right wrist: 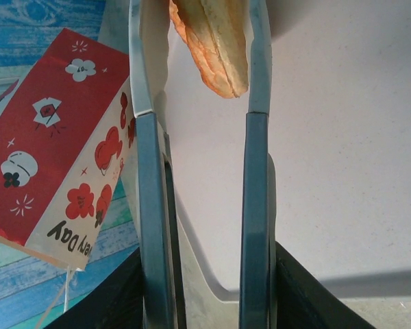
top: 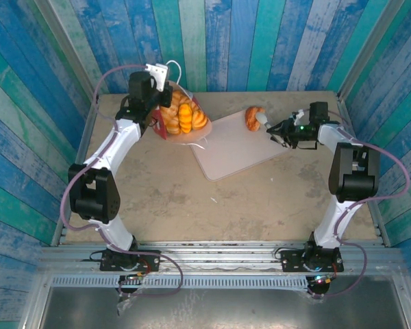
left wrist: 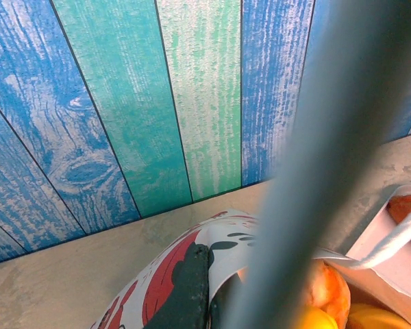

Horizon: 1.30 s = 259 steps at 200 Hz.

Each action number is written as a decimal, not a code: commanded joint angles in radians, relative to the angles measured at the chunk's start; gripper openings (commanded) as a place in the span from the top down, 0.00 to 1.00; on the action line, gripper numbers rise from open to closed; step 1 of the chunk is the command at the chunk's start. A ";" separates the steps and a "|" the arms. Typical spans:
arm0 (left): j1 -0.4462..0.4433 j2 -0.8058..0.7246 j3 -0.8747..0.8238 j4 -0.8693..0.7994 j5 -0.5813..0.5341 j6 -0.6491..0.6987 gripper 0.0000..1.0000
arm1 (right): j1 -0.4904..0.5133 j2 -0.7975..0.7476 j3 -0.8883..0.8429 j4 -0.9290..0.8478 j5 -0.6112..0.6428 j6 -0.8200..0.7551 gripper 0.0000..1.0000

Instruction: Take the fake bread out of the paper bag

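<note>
Firstly, on the left side, your left gripper point(top: 151, 108) was at the far left corner of the table point(top: 192, 205), close to the blue and green plank wall point(left wrist: 123, 103). Its jaws were pressed together on the rim of the paper bag point(left wrist: 222, 236): the left wrist camera showed a dark finger point(left wrist: 185, 295) lying on the red and white outside of the bag. The bag stood upright with the mouth open. Several pieces of bread point(top: 181, 116), orange and yellow and glossy, were inside it, packed together at the mouth. One white cord point(left wrist: 397, 240) of the bag crossed in front of them in the left wrist view.

To the right of the bag you had the pale flat tray point(top: 236, 154), and its near left edge was just beside the bag. One pastry point(top: 252, 118), orange-brown, was out of the bag at the far corner of the tray.

Your right gripper point(top: 268, 125) was at this pastry and reached it from the right. In the right wrist view its two fingers point(right wrist: 151, 205) stood somewhat apart with the pointed end of the pastry between them. I could not tell whether they pressed it or were free from it.
</note>
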 commanded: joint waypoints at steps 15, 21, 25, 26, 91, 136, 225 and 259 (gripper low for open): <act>0.001 0.037 0.068 0.070 0.017 0.003 1.00 | -0.026 -0.013 -0.020 0.020 0.015 0.011 0.57; 0.001 0.039 0.069 0.070 0.018 0.003 1.00 | -0.029 -0.014 -0.021 0.018 0.015 0.011 0.57; 0.000 0.040 0.070 0.070 0.018 0.003 1.00 | -0.031 -0.014 -0.022 0.018 0.016 0.010 0.57; 0.000 0.039 0.070 0.070 0.017 0.003 1.00 | -0.030 -0.014 -0.022 0.017 0.016 0.010 0.56; 0.002 0.040 0.069 0.064 0.015 0.011 1.00 | -0.043 -0.035 -0.018 -0.054 0.053 -0.020 0.55; 0.000 0.036 0.066 0.069 0.016 0.010 1.00 | -0.043 -0.071 -0.052 -0.077 0.064 -0.019 0.55; 0.000 0.026 0.049 0.075 0.026 0.006 1.00 | -0.043 -0.129 -0.082 -0.121 0.091 -0.034 0.54; -0.001 0.012 0.039 0.081 0.025 0.009 1.00 | -0.045 -0.162 -0.088 -0.143 0.110 -0.039 0.54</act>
